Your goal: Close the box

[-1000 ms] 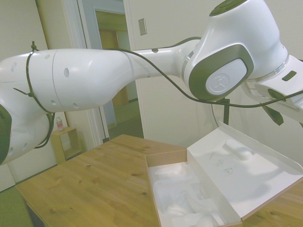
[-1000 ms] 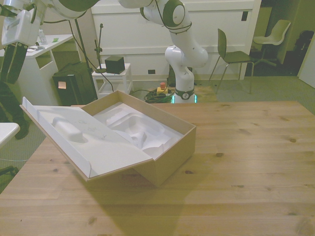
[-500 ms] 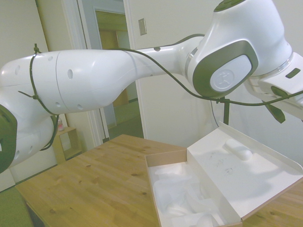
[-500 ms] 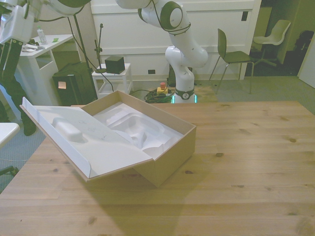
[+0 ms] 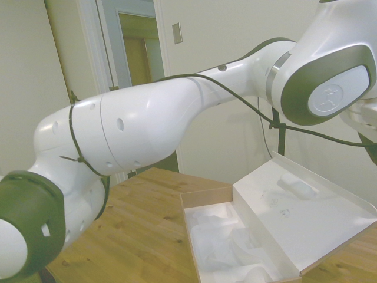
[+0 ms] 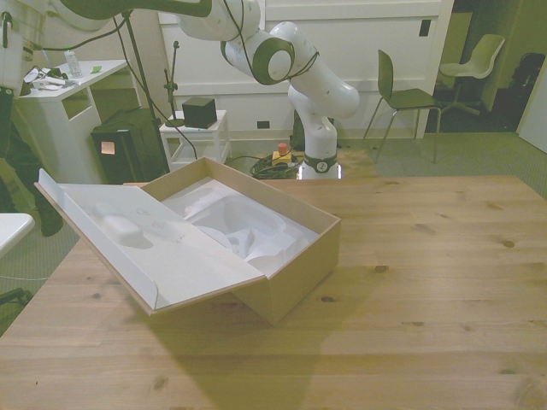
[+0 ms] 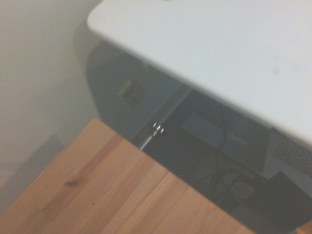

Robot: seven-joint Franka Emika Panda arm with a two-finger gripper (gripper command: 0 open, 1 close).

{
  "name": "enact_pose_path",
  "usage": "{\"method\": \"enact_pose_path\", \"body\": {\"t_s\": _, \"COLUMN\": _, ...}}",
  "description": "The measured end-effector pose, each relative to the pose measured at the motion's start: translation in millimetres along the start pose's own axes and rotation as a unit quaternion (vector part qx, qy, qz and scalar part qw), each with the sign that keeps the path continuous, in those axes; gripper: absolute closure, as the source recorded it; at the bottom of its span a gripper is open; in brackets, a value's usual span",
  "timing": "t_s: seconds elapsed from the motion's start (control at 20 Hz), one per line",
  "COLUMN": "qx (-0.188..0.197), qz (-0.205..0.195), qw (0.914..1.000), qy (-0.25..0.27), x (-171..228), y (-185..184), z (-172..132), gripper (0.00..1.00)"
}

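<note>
The box (image 6: 291,260) sits open on the wooden table, brown outside, with a white moulded insert (image 6: 235,226) inside. Its big lid (image 6: 162,252) leans outward toward the front view's left, white inside, with an oblong bump (image 6: 121,227). In the side view the base (image 5: 221,244) is low in the middle and the lid (image 5: 306,218) slopes up to the right. Only a sliver of my gripper (image 5: 371,147) shows at the side view's right edge, above and beyond the lid's far edge, touching nothing. Its fingers are cut off by the frame.
The wrist view looks down past a table corner (image 7: 112,190) at a white desk top (image 7: 219,53) and dark gear under it. Off the front view's left stand a white desk (image 6: 64,98) and a small cart with a black cube (image 6: 198,111). Chairs (image 6: 410,90) stand behind.
The arm has swung farther out past the lid, toward the front view's left, carrying the gripper almost out of both pictures. The box and lid have not moved.
</note>
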State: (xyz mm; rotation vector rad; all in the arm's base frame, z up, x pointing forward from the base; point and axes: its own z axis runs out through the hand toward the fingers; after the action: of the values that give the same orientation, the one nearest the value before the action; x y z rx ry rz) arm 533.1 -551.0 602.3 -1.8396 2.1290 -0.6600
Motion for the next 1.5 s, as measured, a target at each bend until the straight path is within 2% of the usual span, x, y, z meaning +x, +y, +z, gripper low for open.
{"method": "enact_pose_path", "body": {"t_s": 0.1, "qx": -0.02, "qz": 0.003, "qw": 0.9997, "qy": -0.017, "x": -7.5, "y": -0.4, "z": 9.9, "gripper": 0.0}}
{"method": "enact_pose_path", "body": {"t_s": 0.4, "qx": -0.017, "qz": 0.03, "qw": 0.9988, "qy": 0.035, "x": -3.3, "y": -5.3, "z": 35.9, "gripper": 0.0}}
{"method": "enact_pose_path", "body": {"t_s": 0.65, "qx": -0.062, "qz": 0.034, "qw": 0.9975, "qy": -0.007, "x": -11.7, "y": 6.0, "z": 54.9, "gripper": 0.0}}
{"method": "enact_pose_path", "body": {"t_s": 0.85, "qx": -0.08, "qz": 0.027, "qw": 0.9956, "qy": -0.041, "x": -22.2, "y": 8.3, "z": 57.6, "gripper": 0.0}}
{"method": "enact_pose_path", "body": {"t_s": 1.0, "qx": -0.069, "qz": 0.005, "qw": 0.9954, "qy": -0.066, "x": -27.6, "y": 4.3, "z": 27.8, "gripper": 0.0}}
{"method": "enact_pose_path", "body": {"t_s": 1.25, "qx": -0.079, "qz": -0.07, "qw": 0.9893, "qy": -0.101, "x": -72.8, "y": -13.0, "z": -57.4, "gripper": 0.0}}
{"method": "enact_pose_path", "body": {"t_s": 1.35, "qx": -0.098, "qz": -0.104, "qw": 0.9824, "qy": -0.12, "x": -100.8, "y": -21.1, "z": -58.3, "gripper": 0.0}}
{"method": "enact_pose_path", "body": {"t_s": 1.5, "qx": -0.138, "qz": -0.153, "qw": 0.9731, "qy": -0.102, "x": -133.0, "y": -33.0, "z": -41.7, "gripper": 0.0}}
